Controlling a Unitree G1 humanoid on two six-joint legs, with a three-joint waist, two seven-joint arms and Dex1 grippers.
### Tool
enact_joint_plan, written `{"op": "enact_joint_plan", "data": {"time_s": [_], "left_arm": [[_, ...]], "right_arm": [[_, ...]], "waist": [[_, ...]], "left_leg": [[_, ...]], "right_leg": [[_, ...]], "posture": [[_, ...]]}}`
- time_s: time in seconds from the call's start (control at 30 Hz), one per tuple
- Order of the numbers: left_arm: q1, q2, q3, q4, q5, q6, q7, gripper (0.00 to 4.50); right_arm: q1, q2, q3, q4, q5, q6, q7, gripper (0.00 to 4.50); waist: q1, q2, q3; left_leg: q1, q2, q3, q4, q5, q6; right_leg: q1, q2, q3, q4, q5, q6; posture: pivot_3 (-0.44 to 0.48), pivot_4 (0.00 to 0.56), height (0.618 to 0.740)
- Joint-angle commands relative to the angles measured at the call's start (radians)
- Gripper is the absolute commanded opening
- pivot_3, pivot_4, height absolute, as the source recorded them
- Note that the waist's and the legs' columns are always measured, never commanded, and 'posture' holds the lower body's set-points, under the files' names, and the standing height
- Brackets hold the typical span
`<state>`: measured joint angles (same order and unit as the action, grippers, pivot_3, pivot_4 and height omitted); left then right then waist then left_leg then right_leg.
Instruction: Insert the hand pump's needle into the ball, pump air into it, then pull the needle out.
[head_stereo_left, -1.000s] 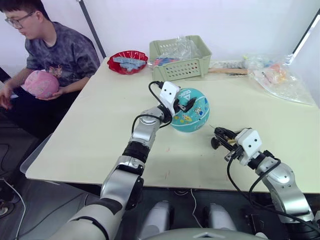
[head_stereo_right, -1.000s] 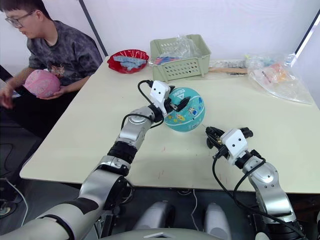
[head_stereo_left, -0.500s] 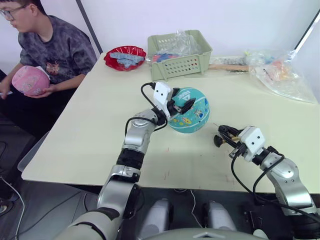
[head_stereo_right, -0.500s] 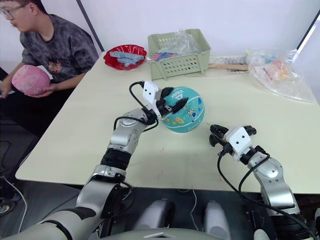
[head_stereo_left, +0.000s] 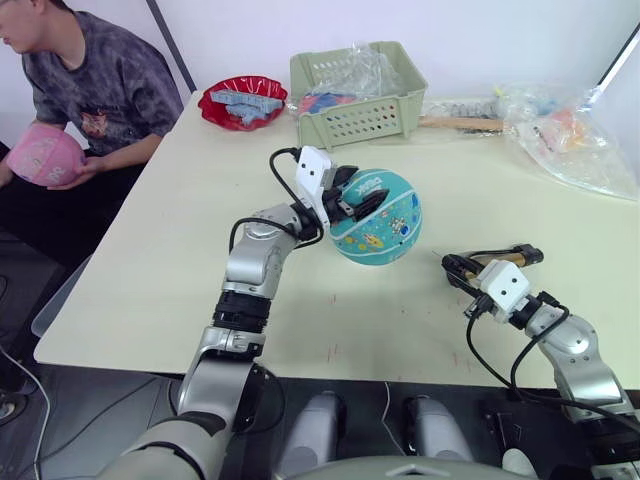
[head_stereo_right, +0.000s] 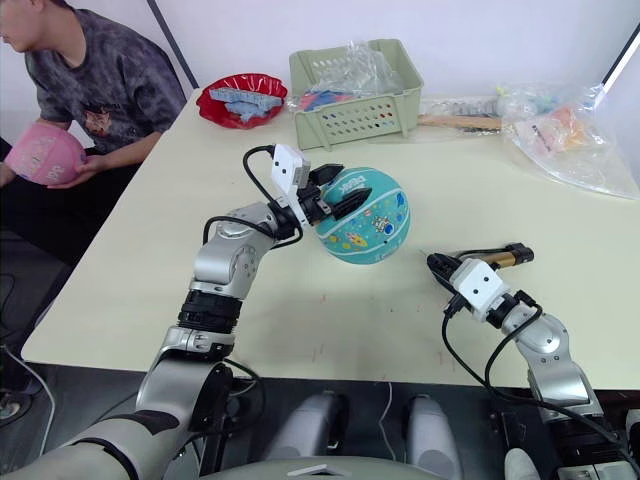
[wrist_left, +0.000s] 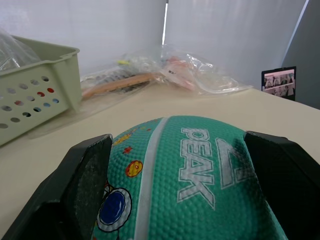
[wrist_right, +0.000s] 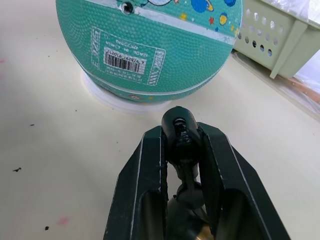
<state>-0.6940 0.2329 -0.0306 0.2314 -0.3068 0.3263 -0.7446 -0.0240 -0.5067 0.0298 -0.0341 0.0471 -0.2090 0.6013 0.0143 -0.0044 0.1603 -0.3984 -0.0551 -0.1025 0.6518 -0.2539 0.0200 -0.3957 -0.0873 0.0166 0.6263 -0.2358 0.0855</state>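
Left gripper (head_stereo_left: 353, 203) clamps the ball (head_stereo_left: 378, 219) mid-frame; right gripper (wrist_right: 182, 145) pinches the needle (wrist_right: 178, 131) fitting, lower right, pump (head_stereo_left: 497, 258) behind. Risk: needle misses the valve (wrist_right: 128, 7), glances off rubber, bends.

Open tabletop in front, clutter along the far edge

The table (head_stereo_left: 160, 260) lies bare across the lower left and centre of the head view, giving free passage there. The ball (head_stereo_left: 377, 216) sits mid-frame on a white ring, with the left gripper (head_stereo_left: 352, 198) closed against its left side, blocking that flank. Between the ball and the right gripper (head_stereo_right: 441, 266), lower right, bare table lies open toward the ball's valve side; that gripper is clamped on the hand pump (head_stereo_left: 500, 257), which lies across the table behind it. Along the upper edge stand a red bowl (head_stereo_left: 240, 100), a green basket (head_stereo_left: 360, 95) and plastic bags (head_stereo_left: 560, 135). A person (head_stereo_left: 90, 80) sits at upper left.
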Motion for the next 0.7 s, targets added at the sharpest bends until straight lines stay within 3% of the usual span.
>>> {"op": "enact_joint_plan", "data": {"time_s": [0.03, 0.37, 0.7], "left_arm": [[0.006, 0.049, 0.02, -0.131, -0.056, 0.023, -0.063, 4.5], [0.047, 0.198, 0.043, -0.262, -0.166, 0.079, -0.24, 4.5], [0.251, 0.395, 0.097, -0.386, -0.265, 0.073, -0.448, 4.5]], "right_arm": [[0.007, -0.019, -0.037, 0.013, 0.006, -0.026, -0.004, 0.33], [0.0, -0.033, -0.056, 0.07, 0.02, -0.063, -0.008, 0.33], [-0.02, -0.035, -0.087, 0.142, 0.011, -0.085, -0.029, 0.33]], "waist": [[-0.002, 0.0, 0.002], [-0.004, 0.001, 0.002], [-0.007, 0.001, 0.003]], "left_leg": [[0.0, 0.0, 0.0, 0.0, 0.0, 0.0], [0.0, 0.0, 0.001, 0.0, 0.0, 0.0], [0.002, 0.003, 0.003, 0.0, 0.0, 0.0]], "right_leg": [[0.0, 0.0, 0.0, 0.0, 0.0, 0.0], [0.0, 0.0, 0.001, 0.001, 0.0, 0.0], [0.0, 0.0, 0.003, 0.001, 0.0, 0.0]], "posture": [[0.0, 0.15, 0.74], [0.0, 0.15, 0.74], [0.0, 0.15, 0.74]]}}
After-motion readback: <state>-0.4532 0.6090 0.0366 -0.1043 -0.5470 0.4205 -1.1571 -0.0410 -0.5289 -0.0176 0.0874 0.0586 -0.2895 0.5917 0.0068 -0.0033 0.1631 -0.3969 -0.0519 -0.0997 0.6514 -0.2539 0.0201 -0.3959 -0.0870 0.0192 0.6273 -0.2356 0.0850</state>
